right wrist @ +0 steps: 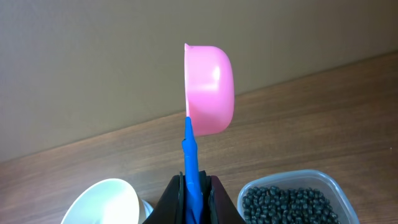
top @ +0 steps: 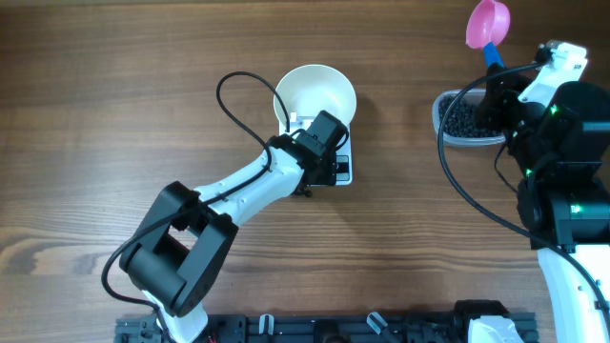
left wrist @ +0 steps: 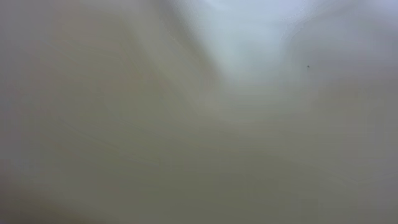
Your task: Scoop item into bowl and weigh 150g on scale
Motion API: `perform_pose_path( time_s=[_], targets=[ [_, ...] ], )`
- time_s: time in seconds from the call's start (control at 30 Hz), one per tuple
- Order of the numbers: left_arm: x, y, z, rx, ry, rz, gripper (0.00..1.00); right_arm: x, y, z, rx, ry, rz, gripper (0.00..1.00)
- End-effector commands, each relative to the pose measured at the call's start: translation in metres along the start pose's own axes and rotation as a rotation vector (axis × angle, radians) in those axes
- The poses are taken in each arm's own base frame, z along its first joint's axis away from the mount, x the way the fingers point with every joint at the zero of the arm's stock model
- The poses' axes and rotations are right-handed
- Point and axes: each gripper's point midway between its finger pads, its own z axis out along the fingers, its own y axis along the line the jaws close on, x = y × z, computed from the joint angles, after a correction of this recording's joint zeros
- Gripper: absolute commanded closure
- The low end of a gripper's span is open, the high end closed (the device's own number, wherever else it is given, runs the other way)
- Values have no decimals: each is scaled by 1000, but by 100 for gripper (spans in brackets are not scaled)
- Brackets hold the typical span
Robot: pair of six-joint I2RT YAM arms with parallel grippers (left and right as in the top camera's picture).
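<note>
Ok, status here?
Left gripper open at bowl rim; bowl on scale, empty. Right gripper shut on empty pink scoop; beans in tub. Left arm covers scale display.

Left tool (top: 303, 124) spread wide; right tool (right wrist: 198, 186) clamped tight

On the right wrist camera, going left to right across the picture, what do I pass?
White bowl → pink scoop → clear tub holding the black beans. The right pincer sits in line with the scoop, so it is left out.
</note>
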Motion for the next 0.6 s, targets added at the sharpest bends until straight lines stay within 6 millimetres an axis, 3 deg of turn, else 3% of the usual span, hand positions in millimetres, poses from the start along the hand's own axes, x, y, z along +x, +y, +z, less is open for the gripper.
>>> perform_pose_path(
  time_s=[0.0, 0.4, 0.57],
  targets=[
    [16, 19, 18, -99, 38, 22, 0, -11, 1, -3, 1, -24, -19, 96],
    [22, 24, 22, -126, 62, 30, 0, -11, 1, -3, 1, -24, -19, 96],
    [8, 7, 1, -32, 42, 12, 0, -11, 1, -3, 1, -24, -19, 96]
  ],
)
